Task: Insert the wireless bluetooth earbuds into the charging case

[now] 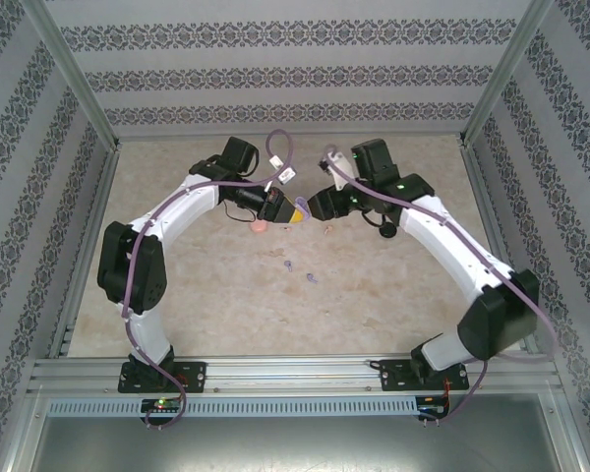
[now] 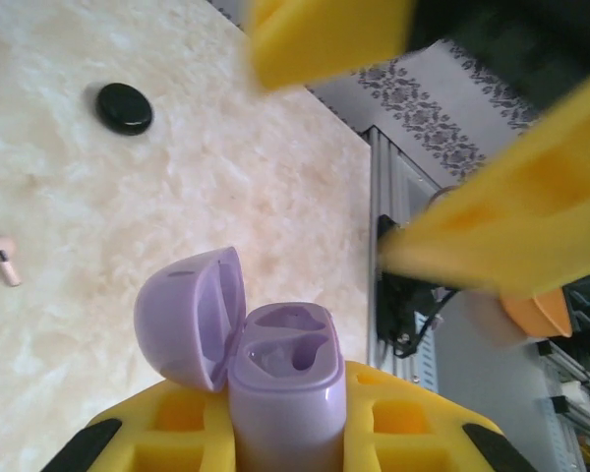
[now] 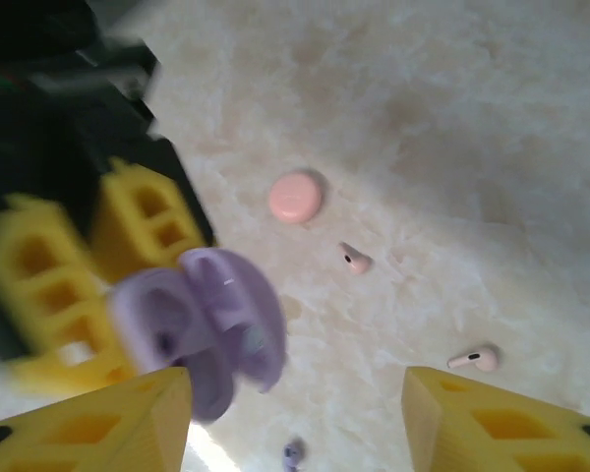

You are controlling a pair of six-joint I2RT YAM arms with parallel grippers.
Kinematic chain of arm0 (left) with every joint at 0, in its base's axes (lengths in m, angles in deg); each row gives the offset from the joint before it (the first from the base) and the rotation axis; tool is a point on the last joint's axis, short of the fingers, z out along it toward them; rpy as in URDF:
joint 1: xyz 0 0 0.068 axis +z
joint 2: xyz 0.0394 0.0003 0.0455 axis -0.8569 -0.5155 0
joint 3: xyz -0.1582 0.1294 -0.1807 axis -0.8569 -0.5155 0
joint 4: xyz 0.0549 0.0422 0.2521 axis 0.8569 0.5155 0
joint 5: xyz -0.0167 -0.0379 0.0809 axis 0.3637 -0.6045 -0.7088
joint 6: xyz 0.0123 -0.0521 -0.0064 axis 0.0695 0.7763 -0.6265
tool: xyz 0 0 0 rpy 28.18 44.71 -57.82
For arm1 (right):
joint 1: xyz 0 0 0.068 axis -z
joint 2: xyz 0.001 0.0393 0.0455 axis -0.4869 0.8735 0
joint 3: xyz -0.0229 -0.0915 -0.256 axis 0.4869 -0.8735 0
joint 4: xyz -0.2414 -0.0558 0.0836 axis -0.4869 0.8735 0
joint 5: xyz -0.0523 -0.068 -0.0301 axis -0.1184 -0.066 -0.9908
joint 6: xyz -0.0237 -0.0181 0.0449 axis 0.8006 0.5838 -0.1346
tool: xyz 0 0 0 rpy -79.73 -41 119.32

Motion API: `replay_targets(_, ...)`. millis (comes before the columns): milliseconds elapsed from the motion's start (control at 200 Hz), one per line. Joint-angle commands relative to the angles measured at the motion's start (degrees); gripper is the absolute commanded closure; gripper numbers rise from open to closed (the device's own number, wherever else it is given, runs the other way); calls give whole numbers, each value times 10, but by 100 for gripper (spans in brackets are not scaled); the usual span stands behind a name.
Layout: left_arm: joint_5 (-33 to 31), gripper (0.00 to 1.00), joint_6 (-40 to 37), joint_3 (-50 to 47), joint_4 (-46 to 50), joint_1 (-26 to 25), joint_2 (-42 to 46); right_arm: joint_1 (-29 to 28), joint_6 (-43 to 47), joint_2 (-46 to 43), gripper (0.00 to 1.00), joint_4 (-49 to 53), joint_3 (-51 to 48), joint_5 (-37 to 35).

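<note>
My left gripper [image 2: 285,438] is shut on a purple charging case [image 2: 287,379], held upright with its lid [image 2: 191,315] swung open and both moulded sockets showing. In the top view the left gripper [image 1: 291,208] and right gripper [image 1: 316,206] meet mid-table with the case [image 1: 300,209] between them. My right gripper [image 3: 295,423] is open, its yellow fingers [image 3: 501,423] wide apart just beside the blurred case [image 3: 202,324]. On the table lie pale pink earbuds [image 3: 355,260] [image 3: 475,360] and purple earbuds [image 1: 288,265] [image 1: 312,278]; one purple earbud [image 3: 293,453] sits below the right gripper.
A round pink case [image 3: 295,197] lies closed on the marble table [image 1: 393,295], left of the grippers. A closed black case [image 2: 125,107] rests farther off. One pink earbud [image 2: 2,260] lies near it. Metal frame rails [image 1: 295,372] border the table.
</note>
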State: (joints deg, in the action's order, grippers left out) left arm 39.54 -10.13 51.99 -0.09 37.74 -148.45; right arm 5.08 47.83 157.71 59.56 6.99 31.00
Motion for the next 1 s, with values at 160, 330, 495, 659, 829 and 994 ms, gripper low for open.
replay_targets(160, -132, 100, 118, -83, -254, 23, 98, 32, -121, -140, 32, 3, -76, -1)
replay_targets(330, -251, 100, 106, -178, -403, 21, 170, 22, -175, -125, 32, 13, -107, -31)
replay_targets(495, -318, 100, 75, -289, -584, 19, 245, -13, -194, -64, 33, 5, -119, -61)
replay_targets(659, -345, 100, 69, -307, -582, 17, 282, -65, -217, 30, 35, -5, -102, -97)
replay_targets(829, -386, 100, 90, -388, -732, 17, 313, -111, -236, 131, 39, -8, -63, -139)
replay_targets(994, -430, 100, 123, -438, -843, 17, 320, -139, -247, 211, 45, 7, -18, -178)
